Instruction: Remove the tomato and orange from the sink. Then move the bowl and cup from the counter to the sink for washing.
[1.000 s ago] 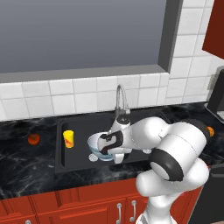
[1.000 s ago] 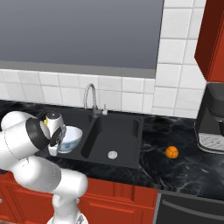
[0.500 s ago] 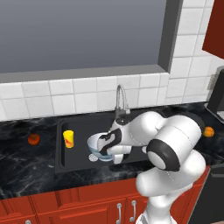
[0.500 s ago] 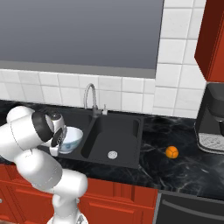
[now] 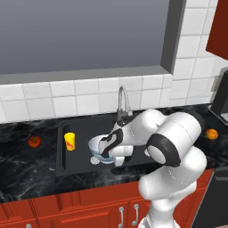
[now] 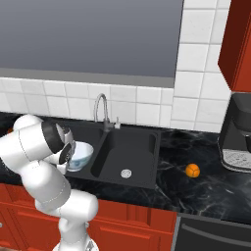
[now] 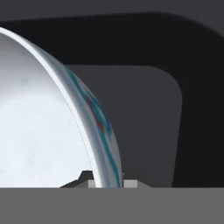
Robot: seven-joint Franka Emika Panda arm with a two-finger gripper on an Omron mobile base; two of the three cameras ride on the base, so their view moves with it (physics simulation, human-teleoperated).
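The pale bluish-white bowl (image 5: 97, 147) hangs tilted over the left basin of the black sink (image 5: 138, 122), just above its drain. My gripper (image 5: 107, 151) is shut on its rim. In the hand view the bowl (image 7: 39, 131) rises on edge, its rim pinched between my fingertips (image 7: 127, 183). The yellow cup (image 5: 70, 141) stands upright at the left end of the sink, left of the bowl. The tomato (image 5: 34, 141) lies on the counter left of the sink. The orange (image 6: 192, 170) lies on the counter right of the sink. The right base view shows the bowl (image 6: 81, 156) beside my arm.
A curved steel faucet (image 6: 101, 110) stands behind the divider of the sink (image 6: 147, 169). The right basin holds just its silver drain (image 6: 126, 172). A coffee machine (image 6: 238, 135) stands at the far right of the black marble counter (image 6: 215, 186). A tiled wall runs behind.
My arm has swung its elbow forward and the hand has eased slightly left. The bowl stays in the grip over the left basin. Cup, tomato and orange have not moved.
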